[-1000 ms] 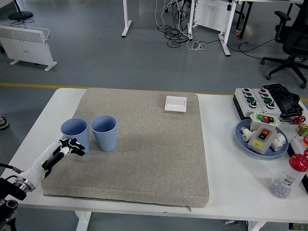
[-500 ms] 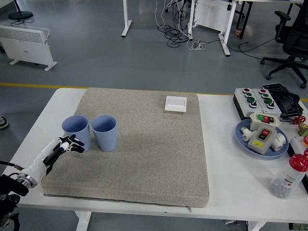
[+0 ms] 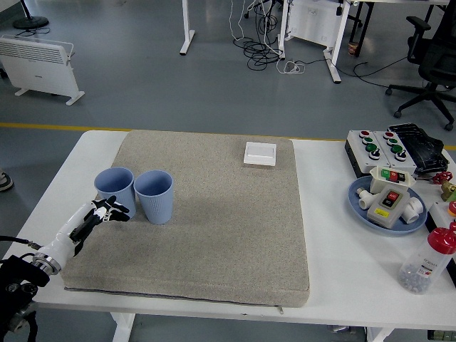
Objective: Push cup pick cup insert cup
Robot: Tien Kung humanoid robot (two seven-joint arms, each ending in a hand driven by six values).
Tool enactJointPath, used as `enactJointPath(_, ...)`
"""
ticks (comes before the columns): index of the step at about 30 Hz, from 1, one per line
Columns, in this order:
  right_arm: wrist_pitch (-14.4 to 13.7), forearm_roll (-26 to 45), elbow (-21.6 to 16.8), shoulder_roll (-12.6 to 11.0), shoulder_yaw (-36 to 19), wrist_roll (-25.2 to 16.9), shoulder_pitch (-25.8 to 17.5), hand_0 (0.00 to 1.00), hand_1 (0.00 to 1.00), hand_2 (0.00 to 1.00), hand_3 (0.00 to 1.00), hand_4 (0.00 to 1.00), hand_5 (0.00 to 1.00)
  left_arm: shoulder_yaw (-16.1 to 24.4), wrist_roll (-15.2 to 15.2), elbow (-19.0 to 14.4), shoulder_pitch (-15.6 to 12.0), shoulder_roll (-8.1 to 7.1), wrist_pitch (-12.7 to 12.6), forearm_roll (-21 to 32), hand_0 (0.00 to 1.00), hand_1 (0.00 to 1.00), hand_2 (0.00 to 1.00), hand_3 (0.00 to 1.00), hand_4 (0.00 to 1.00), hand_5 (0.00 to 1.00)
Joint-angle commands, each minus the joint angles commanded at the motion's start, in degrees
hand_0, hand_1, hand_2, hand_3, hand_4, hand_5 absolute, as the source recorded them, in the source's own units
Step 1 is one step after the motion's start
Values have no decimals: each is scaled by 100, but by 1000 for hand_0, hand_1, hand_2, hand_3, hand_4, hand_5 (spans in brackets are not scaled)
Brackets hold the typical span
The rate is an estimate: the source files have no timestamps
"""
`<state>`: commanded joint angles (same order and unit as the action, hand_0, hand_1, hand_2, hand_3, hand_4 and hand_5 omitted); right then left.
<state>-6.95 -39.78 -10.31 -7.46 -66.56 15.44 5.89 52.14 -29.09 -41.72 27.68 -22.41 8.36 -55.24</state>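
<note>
Two light blue cups stand upright on the grey mat [image 3: 214, 214] at its left side. The left cup [image 3: 115, 189] touches the right cup [image 3: 154, 196]. My left hand [image 3: 105, 211] comes in from the lower left, its fingers spread, fingertips against the lower front of the left cup. It holds nothing. My right arm is out of sight.
A white square box [image 3: 260, 153] lies at the mat's far edge. To the right on the table stand a button box [image 3: 381, 146], a blue plate [image 3: 363, 208] with switch parts, and a clear jar with a red lid [image 3: 427, 262].
The left cup has slid up and to the right until it touches the right cup. My left hand followed it, moving slightly up along the mat.
</note>
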Motion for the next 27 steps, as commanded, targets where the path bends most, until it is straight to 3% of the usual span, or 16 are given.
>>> enactJointPath(10,4,46,0,3,34,-4,35,724,648,644,574,120,466,-343,-46,650,526,129,33,215,748,570,529,508,562,998)
enactJointPath(27,9,65,0,2,67,-4,73,724,649,644,574,120,466,-915,-326,1312,945,274,100,782,753,576,533,506,557,998)
